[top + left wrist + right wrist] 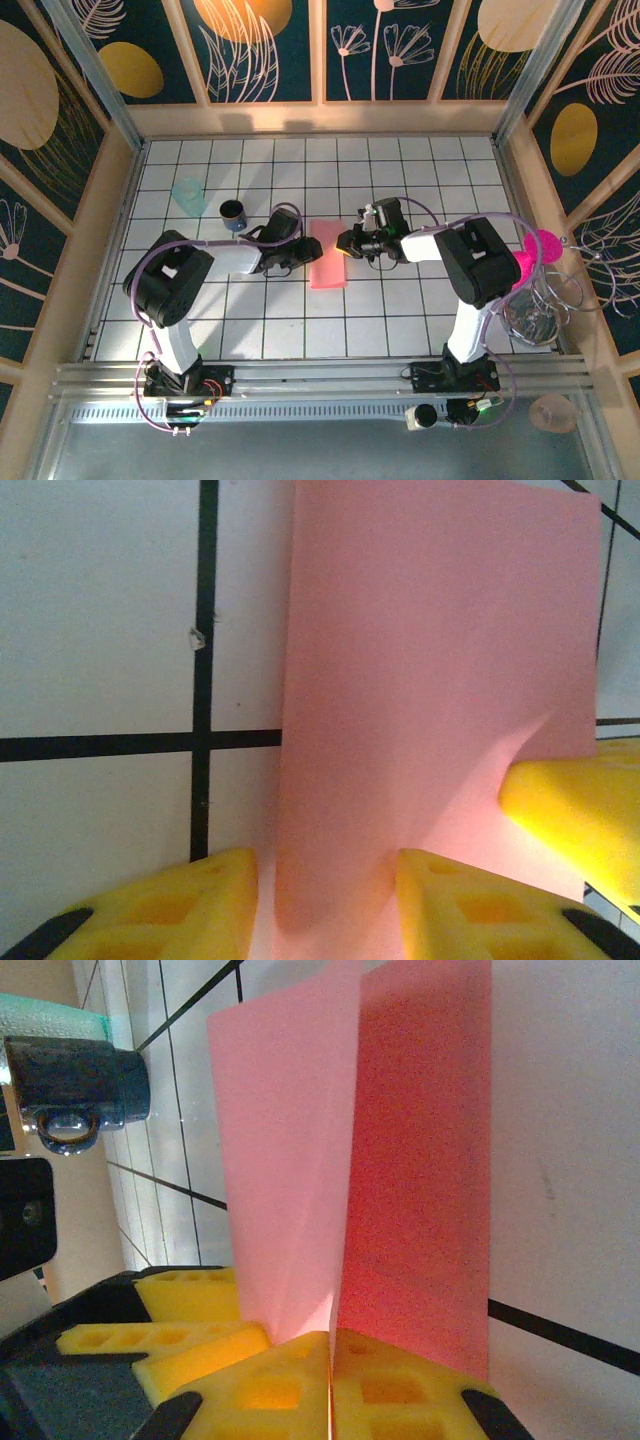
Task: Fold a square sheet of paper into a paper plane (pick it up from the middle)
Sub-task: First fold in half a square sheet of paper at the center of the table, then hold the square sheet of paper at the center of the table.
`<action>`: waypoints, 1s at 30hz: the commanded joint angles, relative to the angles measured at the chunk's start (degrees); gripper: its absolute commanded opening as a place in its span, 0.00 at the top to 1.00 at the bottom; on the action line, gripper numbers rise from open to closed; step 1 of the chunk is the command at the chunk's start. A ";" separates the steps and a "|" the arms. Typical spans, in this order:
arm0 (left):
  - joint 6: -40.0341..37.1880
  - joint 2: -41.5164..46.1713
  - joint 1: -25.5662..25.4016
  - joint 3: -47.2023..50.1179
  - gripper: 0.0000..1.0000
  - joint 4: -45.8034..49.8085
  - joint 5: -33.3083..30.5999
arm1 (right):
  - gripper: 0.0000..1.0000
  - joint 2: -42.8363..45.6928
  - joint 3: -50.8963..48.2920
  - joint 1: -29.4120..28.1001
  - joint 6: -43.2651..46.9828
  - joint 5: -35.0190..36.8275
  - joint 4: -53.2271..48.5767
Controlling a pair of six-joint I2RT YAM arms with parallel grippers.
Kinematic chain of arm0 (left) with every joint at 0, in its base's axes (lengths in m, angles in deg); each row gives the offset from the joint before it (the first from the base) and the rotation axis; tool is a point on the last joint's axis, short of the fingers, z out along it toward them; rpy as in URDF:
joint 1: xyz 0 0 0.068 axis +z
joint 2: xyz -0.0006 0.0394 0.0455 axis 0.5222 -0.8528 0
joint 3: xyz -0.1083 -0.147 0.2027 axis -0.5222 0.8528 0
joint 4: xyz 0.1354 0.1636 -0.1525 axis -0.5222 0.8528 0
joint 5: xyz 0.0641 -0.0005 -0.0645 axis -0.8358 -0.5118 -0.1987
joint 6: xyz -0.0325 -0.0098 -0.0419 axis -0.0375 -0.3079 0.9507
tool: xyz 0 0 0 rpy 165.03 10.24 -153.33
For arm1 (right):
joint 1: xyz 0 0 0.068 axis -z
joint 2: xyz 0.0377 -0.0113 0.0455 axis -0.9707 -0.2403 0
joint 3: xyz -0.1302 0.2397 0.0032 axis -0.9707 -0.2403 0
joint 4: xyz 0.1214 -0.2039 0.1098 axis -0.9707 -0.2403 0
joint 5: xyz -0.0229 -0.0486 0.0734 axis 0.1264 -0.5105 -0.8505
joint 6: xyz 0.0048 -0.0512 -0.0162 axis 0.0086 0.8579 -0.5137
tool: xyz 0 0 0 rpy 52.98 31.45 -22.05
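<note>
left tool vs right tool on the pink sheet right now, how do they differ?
Grip: pads of the left tool stand apart, with the square sheet of paper running into the gap; pads of the right tool are pressed together, pinching the sheet.
Approach: the left tool meets the sheet from its left side, the right tool from its right.
Shared: yellow pads, both down low at the same sheet.
</note>
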 commanded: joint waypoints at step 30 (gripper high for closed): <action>-1.32 -17.61 -1.94 3.04 0.58 7.07 -6.66 | 0.60 8.60 5.43 7.03 14.68 8.15 -13.40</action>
